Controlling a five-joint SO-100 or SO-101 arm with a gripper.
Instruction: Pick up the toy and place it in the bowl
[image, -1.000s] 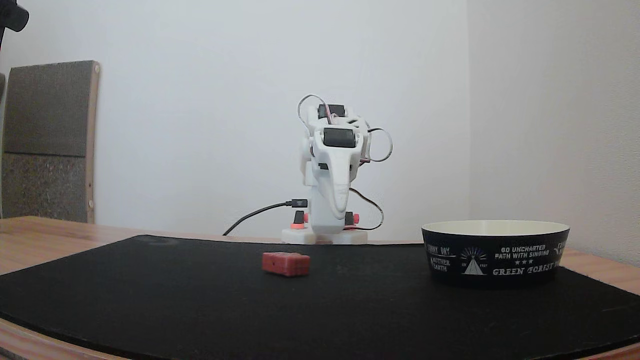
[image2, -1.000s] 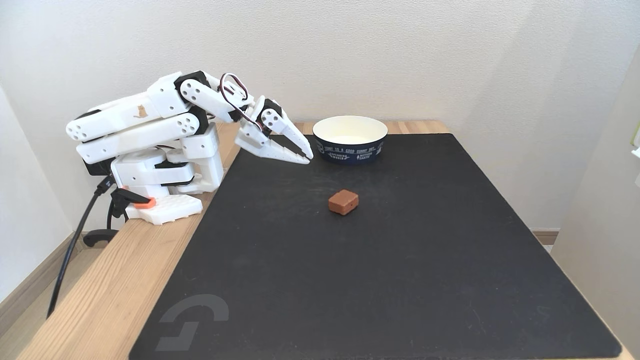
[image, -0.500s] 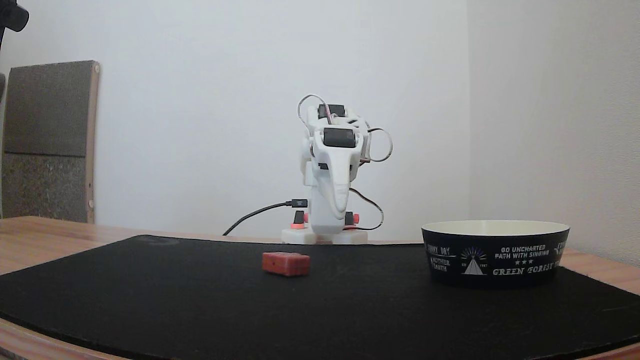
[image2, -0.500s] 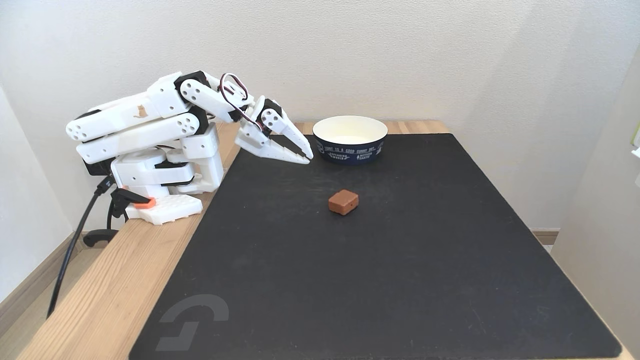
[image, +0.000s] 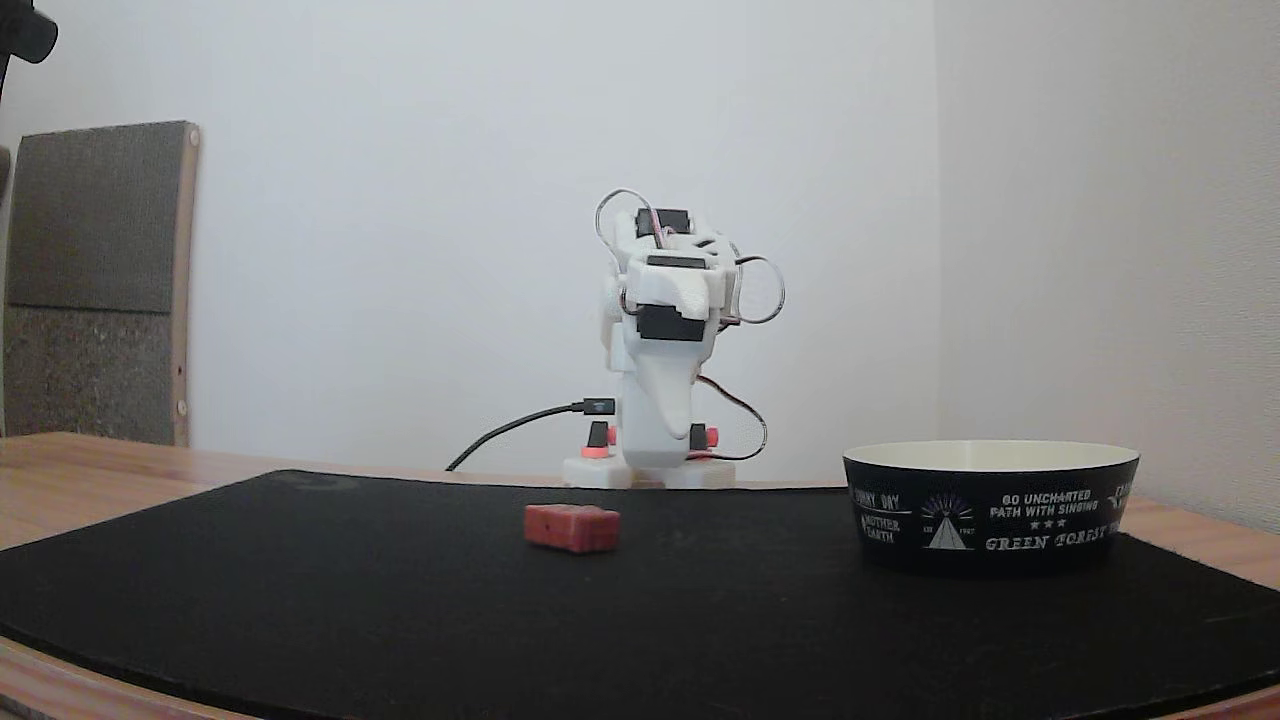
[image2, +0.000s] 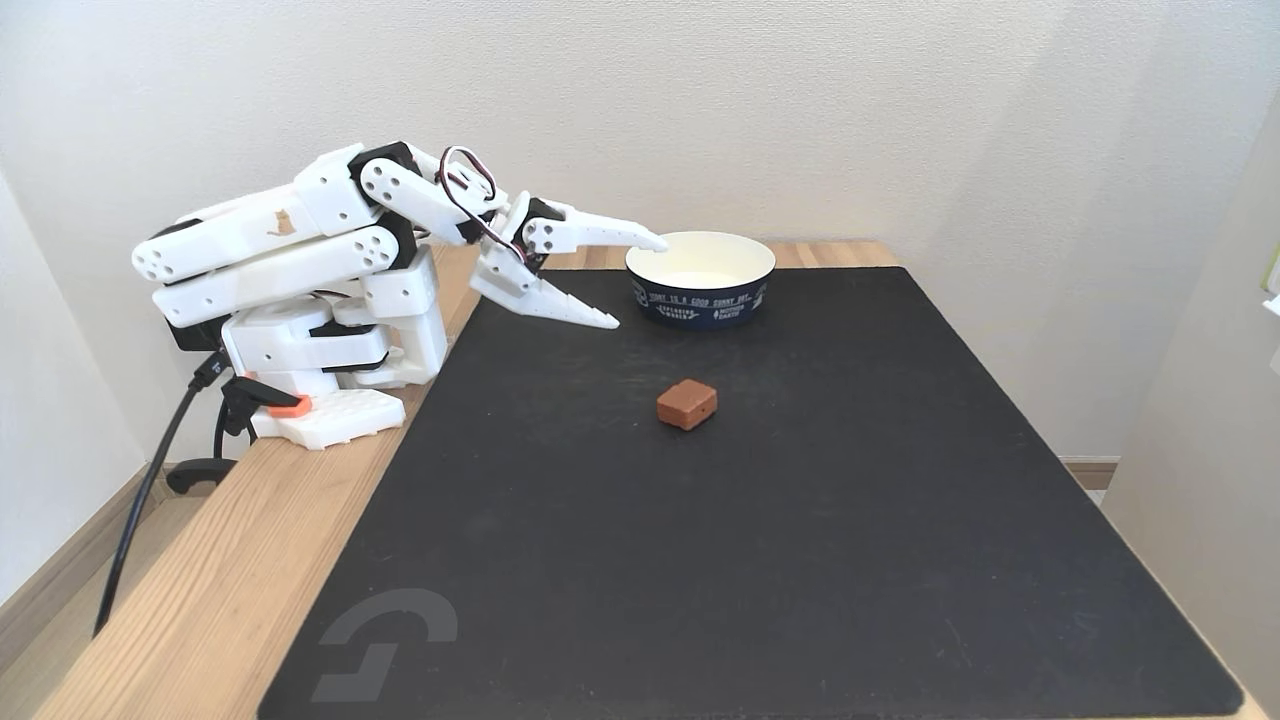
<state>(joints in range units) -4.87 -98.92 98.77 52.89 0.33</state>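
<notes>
Sideways, a fixed view shows the tool (image2: 633, 283) spread wide, which the frontal one foreshortens.

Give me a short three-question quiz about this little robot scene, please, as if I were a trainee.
1. True or false: the toy lies inside the bowl.
2. Are the jaws of the gripper open or shut?
3. What does the toy rest on: A) black mat, B) bare wood, C) the bowl's rim?

Key: 1. False; it lies on the mat, apart from the bowl. 2. Open. 3. A.
</notes>
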